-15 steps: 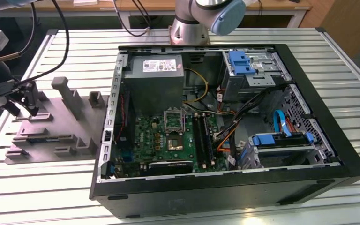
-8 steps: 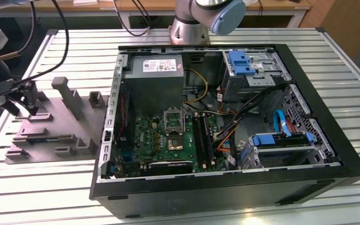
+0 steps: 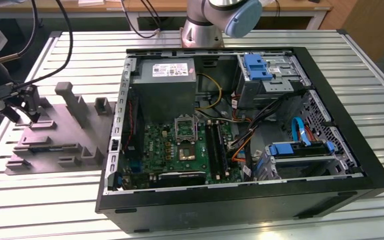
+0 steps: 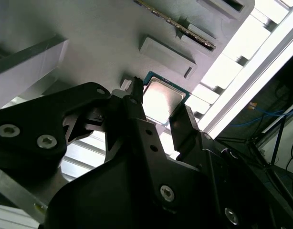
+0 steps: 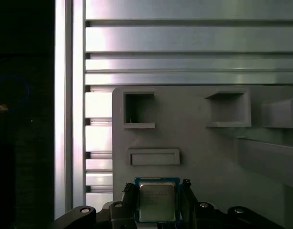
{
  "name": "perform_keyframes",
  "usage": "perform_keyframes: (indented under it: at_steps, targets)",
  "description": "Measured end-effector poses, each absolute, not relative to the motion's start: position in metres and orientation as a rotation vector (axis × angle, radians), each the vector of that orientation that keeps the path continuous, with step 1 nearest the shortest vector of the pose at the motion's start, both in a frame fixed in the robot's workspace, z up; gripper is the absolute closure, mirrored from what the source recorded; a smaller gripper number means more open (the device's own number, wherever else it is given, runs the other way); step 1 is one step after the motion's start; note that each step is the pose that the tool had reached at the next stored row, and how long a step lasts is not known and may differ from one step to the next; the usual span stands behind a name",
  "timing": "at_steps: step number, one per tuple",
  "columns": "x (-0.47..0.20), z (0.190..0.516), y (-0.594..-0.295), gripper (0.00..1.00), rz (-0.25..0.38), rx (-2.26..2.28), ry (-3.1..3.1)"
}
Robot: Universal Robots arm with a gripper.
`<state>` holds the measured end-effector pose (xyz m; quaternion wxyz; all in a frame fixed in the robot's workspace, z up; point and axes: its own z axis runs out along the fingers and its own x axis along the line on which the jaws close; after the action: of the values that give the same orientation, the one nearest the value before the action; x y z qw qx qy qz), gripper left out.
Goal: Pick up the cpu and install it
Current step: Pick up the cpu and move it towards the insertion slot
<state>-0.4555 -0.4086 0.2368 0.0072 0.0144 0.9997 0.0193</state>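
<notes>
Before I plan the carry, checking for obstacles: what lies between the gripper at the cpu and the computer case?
In the exterior view, the grey tray and its upright posts fill the stretch between the gripper and the computer case.

Silvery-grey cpu [image 5: 156,202], seemingly teal-rimmed

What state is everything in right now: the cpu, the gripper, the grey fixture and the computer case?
cpu: held flat between the gripper's fingers, metal top up.
gripper: low at the fixture, set around the cpu, gripping it.
grey fixture: flat on the slatted table, beside the case.
computer case: on its side, side panel off, insides exposed.
</notes>
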Motion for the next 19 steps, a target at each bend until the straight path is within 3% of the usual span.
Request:
perform_keyframes:
  at_steps: [19]
  targets:
    - [-0.4555, 0.2430, -0.4086, 0.53, 0.060, 0.045, 3.126]
